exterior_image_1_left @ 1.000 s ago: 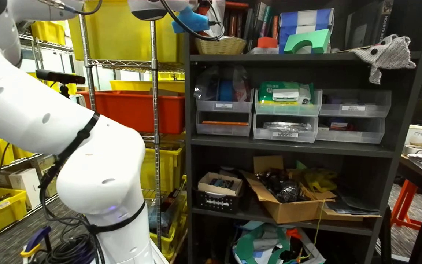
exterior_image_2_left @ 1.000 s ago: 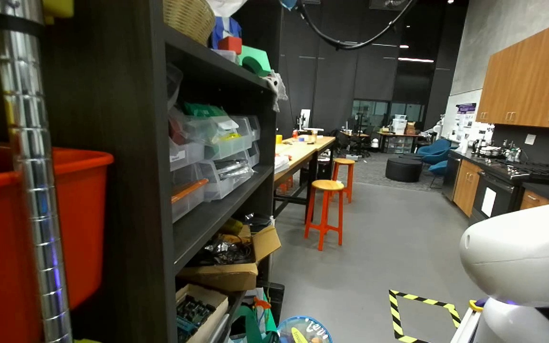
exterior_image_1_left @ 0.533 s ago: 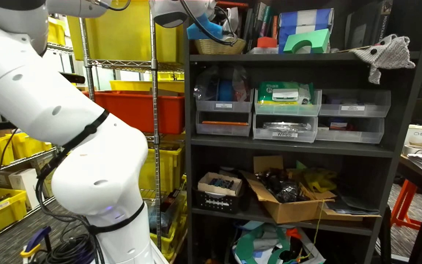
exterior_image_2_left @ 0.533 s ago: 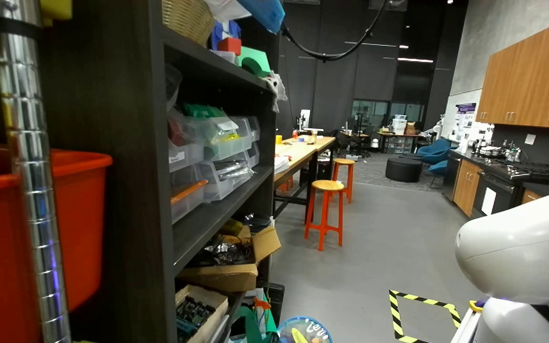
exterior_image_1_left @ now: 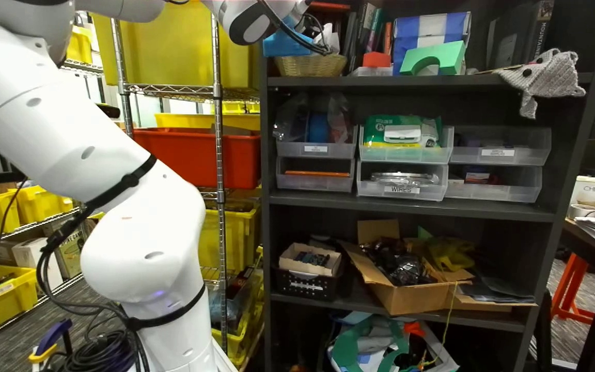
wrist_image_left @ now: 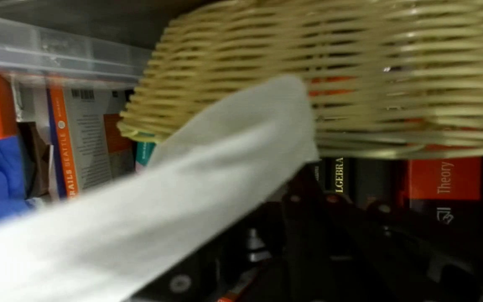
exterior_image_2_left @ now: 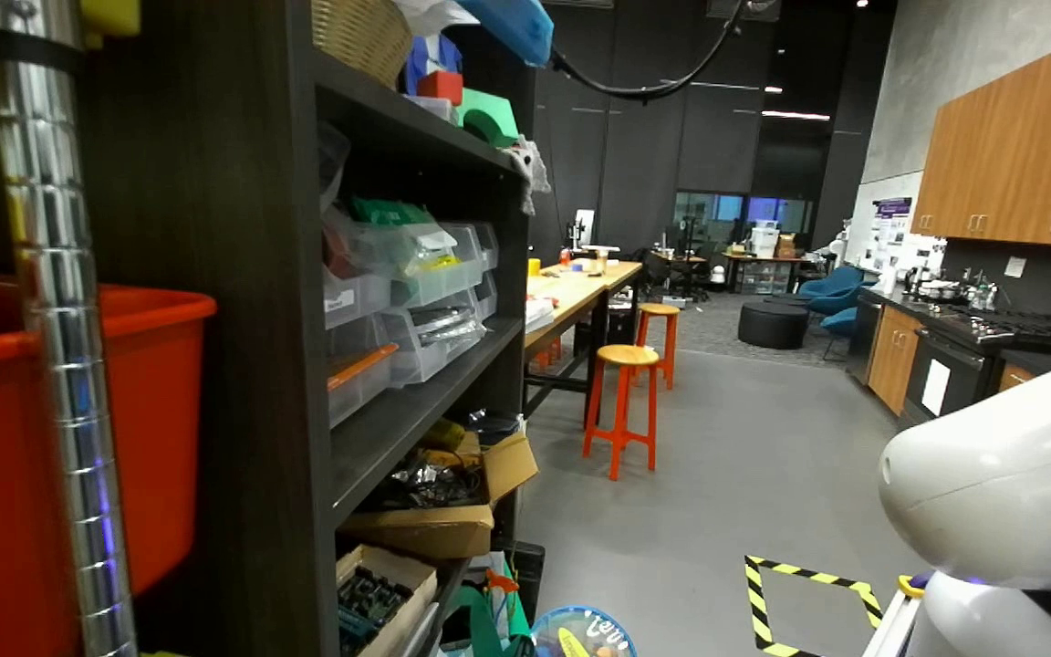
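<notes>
My gripper (wrist_image_left: pixel 304 180) is dark and partly covered in the wrist view, whose picture stands upside down. It appears shut on a white cloth or paper (wrist_image_left: pixel 208 184), which hides the fingertips. The white piece also shows in both exterior views (exterior_image_1_left: pixel 333 42) (exterior_image_2_left: pixel 439 13). A woven tan basket (wrist_image_left: pixel 350 54) is nearest to the gripper. It stands on the top shelf in both exterior views (exterior_image_1_left: pixel 312 65) (exterior_image_2_left: pixel 361 41). The white piece overlaps the basket rim in the wrist view; whether it touches cannot be told. A blue wrist part (exterior_image_1_left: pixel 284 44) is beside the basket.
Books (wrist_image_left: pixel 445 178) stand behind the basket. A red block (exterior_image_1_left: pixel 376 59) on a clear box, a green arch block (exterior_image_1_left: pixel 434 58), a blue-white bag (exterior_image_1_left: pixel 432 26) and a knitted toy (exterior_image_1_left: pixel 548 77) share the top shelf. A metal rack post (exterior_image_1_left: pixel 218 129) stands close by.
The arm has moved right and down in an exterior view, bringing the gripper and white piece to the basket. In the last half second it lowered slightly and the wrist tilted.
</notes>
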You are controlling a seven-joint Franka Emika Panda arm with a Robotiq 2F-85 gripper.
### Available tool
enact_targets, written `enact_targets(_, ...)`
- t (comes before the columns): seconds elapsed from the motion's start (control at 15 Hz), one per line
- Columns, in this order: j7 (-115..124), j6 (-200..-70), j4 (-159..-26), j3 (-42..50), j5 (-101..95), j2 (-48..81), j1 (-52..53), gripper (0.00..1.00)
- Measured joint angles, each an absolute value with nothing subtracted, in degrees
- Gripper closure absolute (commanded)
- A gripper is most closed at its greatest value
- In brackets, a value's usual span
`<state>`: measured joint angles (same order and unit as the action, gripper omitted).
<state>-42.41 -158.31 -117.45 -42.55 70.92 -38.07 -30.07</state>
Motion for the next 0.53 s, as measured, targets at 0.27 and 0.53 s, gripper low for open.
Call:
enact_targets(0.27,-26.64,-158.21,-119.85,-36.09,50.01,-37.47,-21.10,0.71)
enact_targets(0.53,-11.75,-158.24,-121.61,-28.85,30.72,-36.65,-10.78,0.47)
